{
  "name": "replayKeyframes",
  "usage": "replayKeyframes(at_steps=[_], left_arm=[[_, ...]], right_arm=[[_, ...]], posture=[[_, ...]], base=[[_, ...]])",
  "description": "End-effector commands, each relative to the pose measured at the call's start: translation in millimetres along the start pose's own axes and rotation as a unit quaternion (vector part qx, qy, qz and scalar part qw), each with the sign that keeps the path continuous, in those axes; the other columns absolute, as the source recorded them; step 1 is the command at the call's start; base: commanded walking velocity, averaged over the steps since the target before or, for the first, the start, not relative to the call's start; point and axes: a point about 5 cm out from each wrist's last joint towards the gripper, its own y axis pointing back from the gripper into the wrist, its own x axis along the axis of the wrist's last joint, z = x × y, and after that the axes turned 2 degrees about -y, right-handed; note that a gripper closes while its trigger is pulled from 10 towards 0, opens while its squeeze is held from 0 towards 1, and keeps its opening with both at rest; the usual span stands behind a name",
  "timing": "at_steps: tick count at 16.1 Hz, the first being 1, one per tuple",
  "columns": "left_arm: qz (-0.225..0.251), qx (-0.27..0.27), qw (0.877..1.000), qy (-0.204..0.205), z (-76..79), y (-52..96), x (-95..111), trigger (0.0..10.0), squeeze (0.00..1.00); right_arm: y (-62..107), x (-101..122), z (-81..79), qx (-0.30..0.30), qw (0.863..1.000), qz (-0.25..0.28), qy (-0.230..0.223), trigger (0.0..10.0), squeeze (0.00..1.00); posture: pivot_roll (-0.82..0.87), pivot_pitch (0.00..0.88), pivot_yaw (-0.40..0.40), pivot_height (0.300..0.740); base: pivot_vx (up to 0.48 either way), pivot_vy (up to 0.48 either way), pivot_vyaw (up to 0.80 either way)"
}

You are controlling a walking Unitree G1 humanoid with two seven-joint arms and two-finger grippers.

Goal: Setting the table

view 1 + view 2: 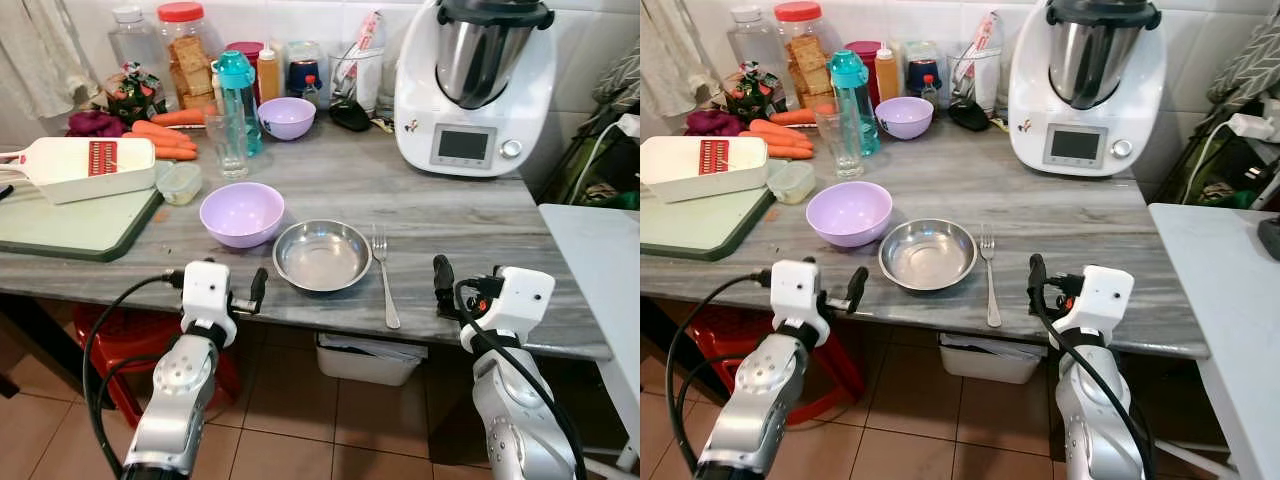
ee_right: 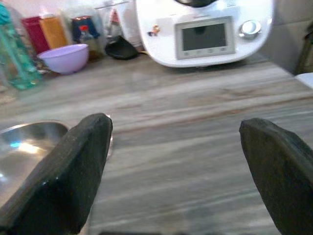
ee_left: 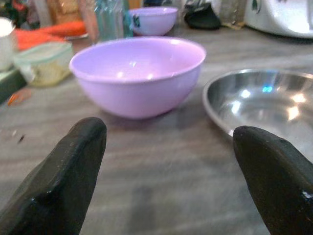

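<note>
On the grey marble table [image 1: 430, 200] a steel bowl [image 1: 322, 255] sits near the front edge, and a fork [image 1: 384, 275] lies just to its right. A lilac bowl [image 1: 241, 213] stands to the steel bowl's left, touching or nearly touching it. A second lilac bowl [image 1: 287, 117] is at the back, beside a clear glass [image 1: 227, 140] and a teal bottle [image 1: 238, 100]. My left gripper [image 1: 255, 290] hovers at the table's front edge, open and empty, facing both near bowls [image 3: 137, 73]. My right gripper [image 1: 443, 275] is open and empty right of the fork.
A white kitchen machine [image 1: 470, 85] stands back right. At the left are a green cutting board [image 1: 70, 225], a white slicer [image 1: 75, 165], carrots [image 1: 165, 135] and a small tub [image 1: 180, 183]. A red stool [image 1: 130, 340] and white bin [image 1: 365, 360] sit under the table.
</note>
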Motion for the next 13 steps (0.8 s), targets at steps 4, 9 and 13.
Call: replayKeyframes(at_steps=[4,9,13], left_arm=[[-0.007,0.027,1.000,-0.011,-8.4,17.7,-8,10.0,0.00],[-0.013,0.036,0.999,-0.015,-12.8,24.9,-11,10.0,0.00],[-0.013,0.036,0.999,-0.014,-10.6,21.7,-9,10.0,0.00]], right_arm=[[16.4,-4,5.9,-0.030,0.998,-0.005,0.053,10.0,0.00],[22.6,-2,7.2,-0.005,0.997,0.013,0.079,10.0,0.00],[20.5,-3,5.9,-0.009,0.998,0.009,0.059,10.0,0.00]], posture=[[0.02,0.000,0.012,0.740],[0.02,0.000,0.012,0.740],[0.02,0.000,0.016,0.740]], base=[[0.000,0.000,0.00],[0.000,0.000,0.00],[0.000,0.000,0.00]])
